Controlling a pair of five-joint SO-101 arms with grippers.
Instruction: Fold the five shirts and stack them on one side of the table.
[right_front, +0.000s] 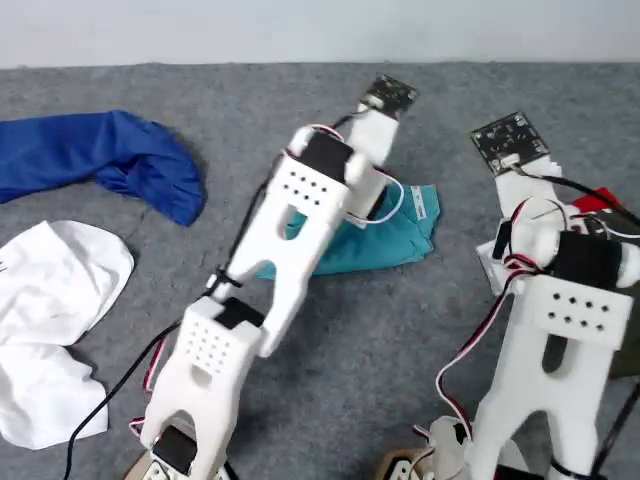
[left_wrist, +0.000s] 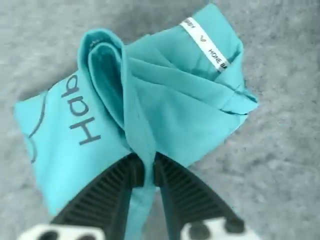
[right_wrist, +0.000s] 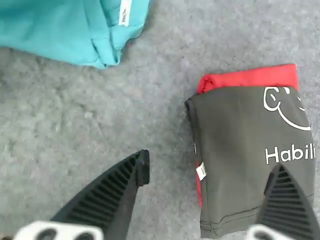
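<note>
High view: blue shirt (right_front: 100, 160) crumpled, far left. White shirt heap (right_front: 50, 300) unfolded, near left edge. Teal shirt (right_front: 370, 245) mid-table on grey carpet (right_front: 400, 350), partly folded, dark lettering, white neck label. Left gripper (left_wrist: 149, 172) fingers clamped on raised ridge of teal fabric. Right side: dark grey shirt (right_wrist: 245, 150) folded, white print, lying on folded red shirt (right_wrist: 250, 77). Right gripper (right_wrist: 210, 172) above stack edge, fingers wide apart.

The left arm (right_front: 300, 230) is covering part of the teal shirt (right_front: 395, 245); the dark shirt (right_wrist: 245, 150) is hiding most of the red shirt (right_wrist: 250, 77) beneath it.
</note>
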